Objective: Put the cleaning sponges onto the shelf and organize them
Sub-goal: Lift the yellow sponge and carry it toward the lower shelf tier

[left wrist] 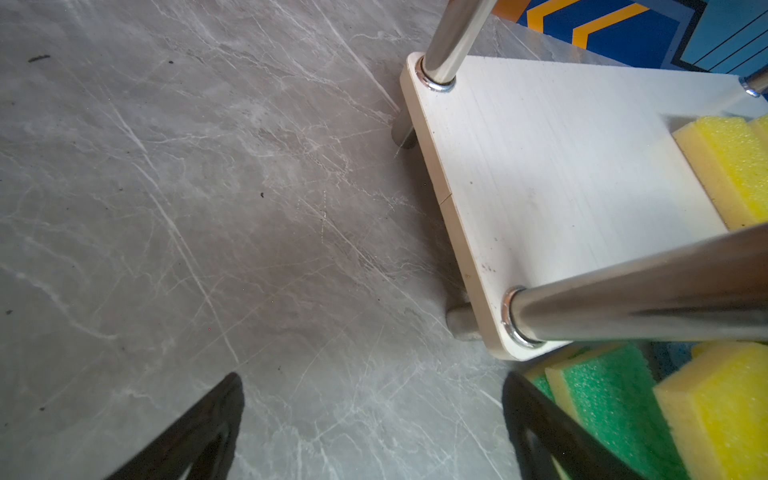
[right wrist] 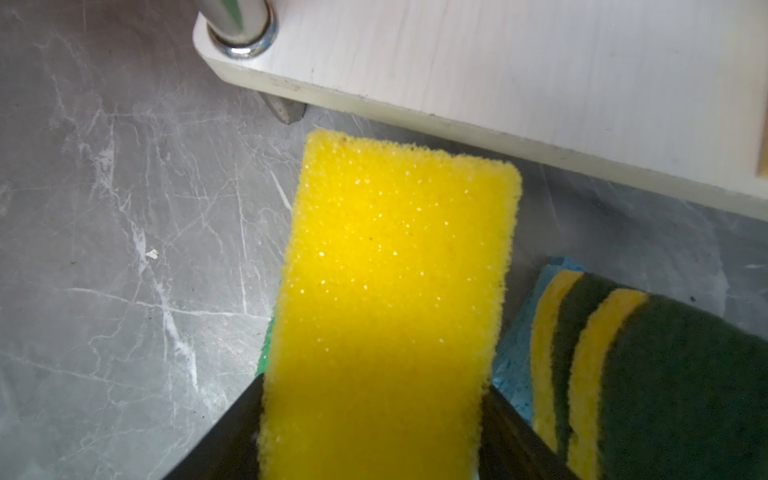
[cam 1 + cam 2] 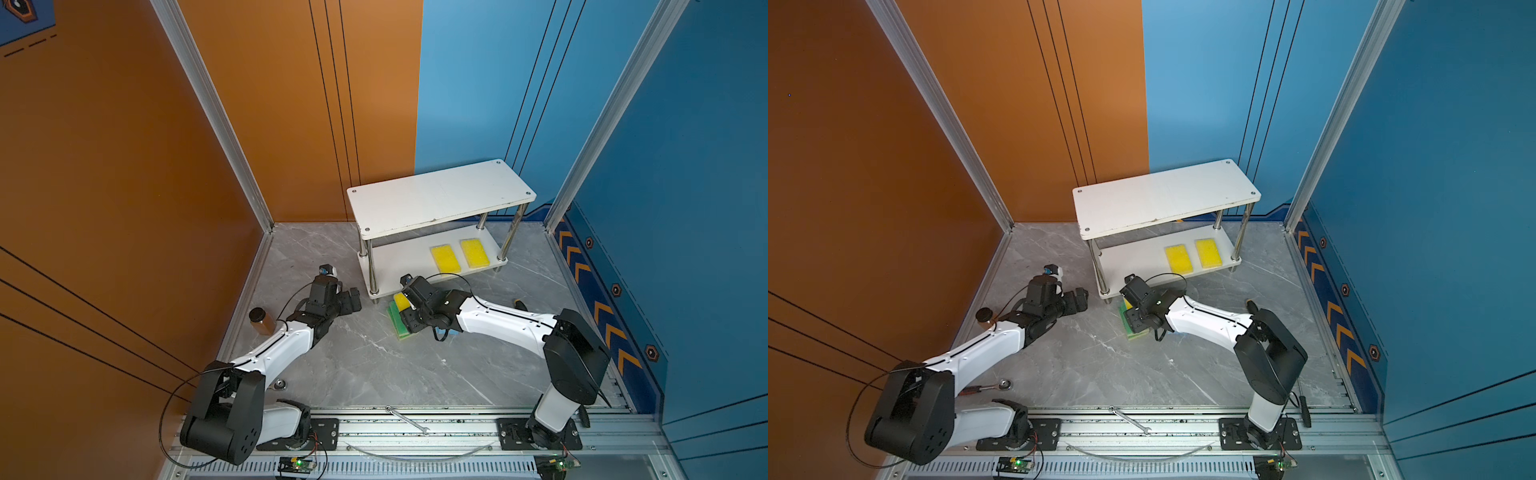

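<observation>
The shelf (image 3: 436, 199) stands at the back, and two yellow cleaning sponges (image 3: 445, 258) (image 3: 474, 252) lie side by side on its lower board (image 1: 540, 174). My right gripper (image 2: 374, 395) is shut on a third yellow sponge (image 2: 390, 270), held just off the shelf's front left corner (image 2: 498, 62). Under it lie bright green-topped sponges (image 3: 400, 326), a light blue one (image 2: 513, 365) and two wavy dark-green-topped ones (image 2: 665, 374). My left gripper (image 1: 374, 386) hovers open and empty over the marble floor, left of the shelf.
A brown bottle with a black cap (image 3: 261, 321) stands by the left wall. A wrench (image 3: 409, 420) lies on the front rail, a screwdriver (image 3: 1305, 409) at the right arm's base. Orange and blue walls close in the grey marble floor (image 3: 374, 365).
</observation>
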### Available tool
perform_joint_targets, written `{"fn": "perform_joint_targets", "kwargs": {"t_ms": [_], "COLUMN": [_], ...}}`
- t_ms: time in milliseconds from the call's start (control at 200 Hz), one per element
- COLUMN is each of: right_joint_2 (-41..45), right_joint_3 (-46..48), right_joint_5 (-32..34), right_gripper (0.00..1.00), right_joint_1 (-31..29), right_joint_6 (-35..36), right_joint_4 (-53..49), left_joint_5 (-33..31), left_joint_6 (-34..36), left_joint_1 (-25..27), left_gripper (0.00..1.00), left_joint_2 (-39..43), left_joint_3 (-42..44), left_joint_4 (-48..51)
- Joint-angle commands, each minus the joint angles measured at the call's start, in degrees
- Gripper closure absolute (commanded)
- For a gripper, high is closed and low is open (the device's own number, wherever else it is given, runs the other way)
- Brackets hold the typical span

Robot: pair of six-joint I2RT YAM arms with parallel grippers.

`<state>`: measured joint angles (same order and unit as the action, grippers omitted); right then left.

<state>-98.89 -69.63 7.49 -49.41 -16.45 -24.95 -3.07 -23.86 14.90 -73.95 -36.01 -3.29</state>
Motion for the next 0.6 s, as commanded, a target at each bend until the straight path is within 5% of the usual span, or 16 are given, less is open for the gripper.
{"fn": "perform_joint_targets", "kwargs": {"t_ms": [0, 596], "right_joint_2": [1.84, 0.03], "right_joint_3": [-1.95, -3.79], "right_joint_5": [-1.21, -1.7], "right_gripper": [0.31, 0.3], "right_joint_1": [1.04, 6.4], "right_joint_6": [1.41, 5.1], "right_joint_4": [0.66, 5.85], "left_joint_5": [0.7, 0.48], "left_joint_6": [-0.05, -0.14], "left_joint_1": [-0.39, -0.37], "left_gripper": [0.02, 0.02], "left_joint_2": [-0.34, 0.03], "left_joint_3": [0.14, 0.12], "left_joint_4": [-0.49, -0.23]}}
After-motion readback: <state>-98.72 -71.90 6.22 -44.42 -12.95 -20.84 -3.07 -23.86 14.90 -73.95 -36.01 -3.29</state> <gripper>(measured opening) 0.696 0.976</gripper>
